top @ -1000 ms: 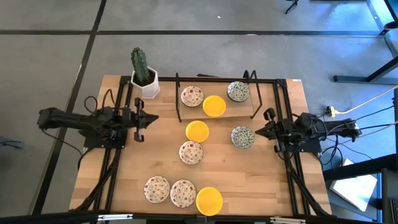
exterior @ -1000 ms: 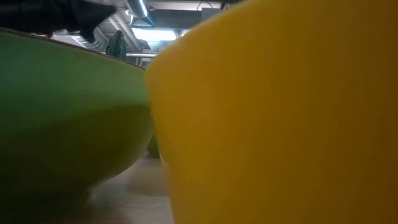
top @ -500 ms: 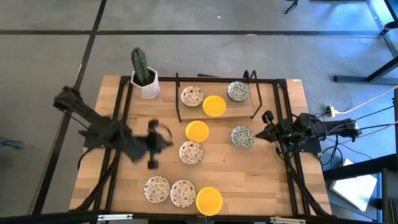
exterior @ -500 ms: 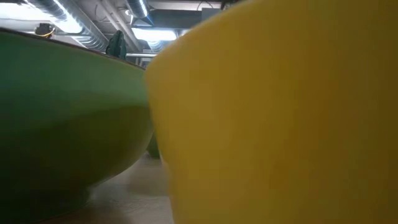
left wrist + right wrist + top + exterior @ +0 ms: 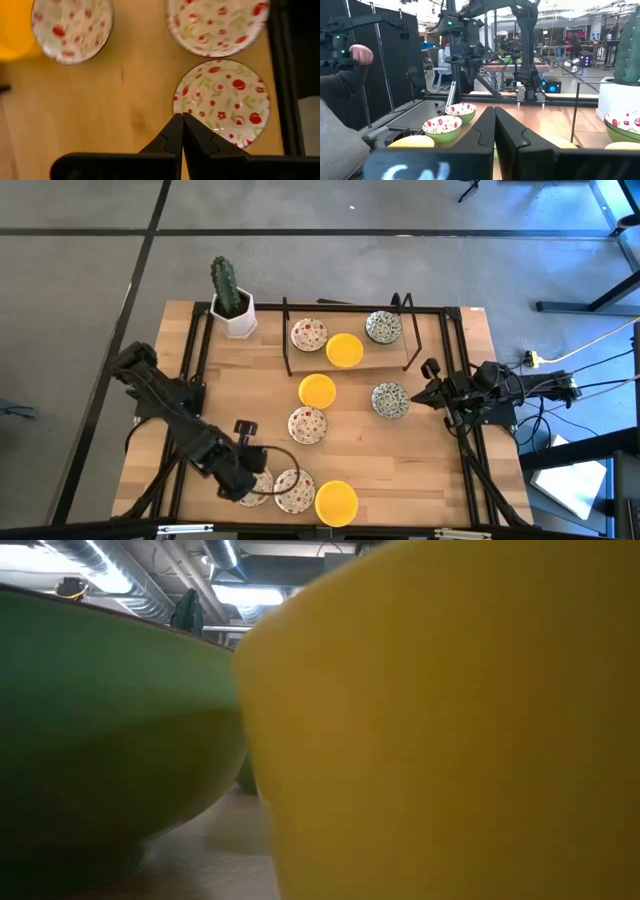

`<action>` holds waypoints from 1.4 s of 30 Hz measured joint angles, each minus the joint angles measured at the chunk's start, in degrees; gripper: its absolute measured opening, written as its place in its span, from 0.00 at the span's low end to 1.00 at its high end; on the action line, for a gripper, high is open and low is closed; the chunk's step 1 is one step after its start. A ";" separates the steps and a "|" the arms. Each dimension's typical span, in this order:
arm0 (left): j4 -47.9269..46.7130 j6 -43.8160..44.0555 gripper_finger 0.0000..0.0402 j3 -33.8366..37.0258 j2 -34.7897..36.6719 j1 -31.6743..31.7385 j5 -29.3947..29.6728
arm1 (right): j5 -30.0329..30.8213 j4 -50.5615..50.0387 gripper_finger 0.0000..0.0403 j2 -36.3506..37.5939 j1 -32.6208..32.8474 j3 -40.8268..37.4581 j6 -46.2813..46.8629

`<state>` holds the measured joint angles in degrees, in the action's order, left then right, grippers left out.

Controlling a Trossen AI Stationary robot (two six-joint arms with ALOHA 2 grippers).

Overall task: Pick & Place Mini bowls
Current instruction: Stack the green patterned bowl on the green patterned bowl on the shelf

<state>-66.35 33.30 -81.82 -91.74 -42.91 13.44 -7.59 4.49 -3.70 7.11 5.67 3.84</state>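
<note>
Three mini bowls sit in the black rack at the back: red-floral, yellow, green-grey. Mid-table lie a yellow bowl, a red-floral bowl and a green-grey bowl. At the front lie two red-floral bowls and a yellow one. My left gripper is shut, its tips over the rim of the front-left floral bowl. My right gripper is shut, just right of the green-grey bowl.
A white hexagonal pot with a cactus stands at the back left corner. Black frame rails run along the table's sides. The low view is filled by the front yellow bowl and a green bowl wall. A person shows beyond the table.
My left gripper has swung from the table's left middle toward the near edge, ending over the front-left floral bowl. The bowls have stayed where they were.
</note>
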 joint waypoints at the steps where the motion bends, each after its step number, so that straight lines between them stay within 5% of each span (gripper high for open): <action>1: -0.41 1.16 0.00 0.00 -0.30 0.48 -0.05 | -0.11 -0.09 0.01 0.00 0.00 0.00 -0.18; 7: -0.76 9.31 0.03 0.00 -0.44 3.94 -0.04 | -0.12 -0.13 0.01 0.00 0.00 0.00 0.03; 16: -0.77 7.23 0.11 0.00 -0.42 6.20 0.44 | -0.12 -2.56 0.01 0.00 0.00 0.04 0.25; 26: -1.08 13.91 0.32 0.00 -1.82 5.27 -3.28 | -0.07 -3.17 0.01 0.00 0.00 0.04 0.24; 34: -1.22 12.47 0.51 0.00 -6.91 4.69 -10.01 | -0.07 -3.15 0.01 0.00 0.00 0.04 0.22; 42: -1.19 2.92 0.61 0.00 -11.43 4.74 -9.68 | -0.07 -3.17 0.01 0.00 0.02 0.04 0.21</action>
<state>-67.55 36.22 -81.82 -103.17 -38.17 3.76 -7.66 1.32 -3.70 7.14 5.72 4.05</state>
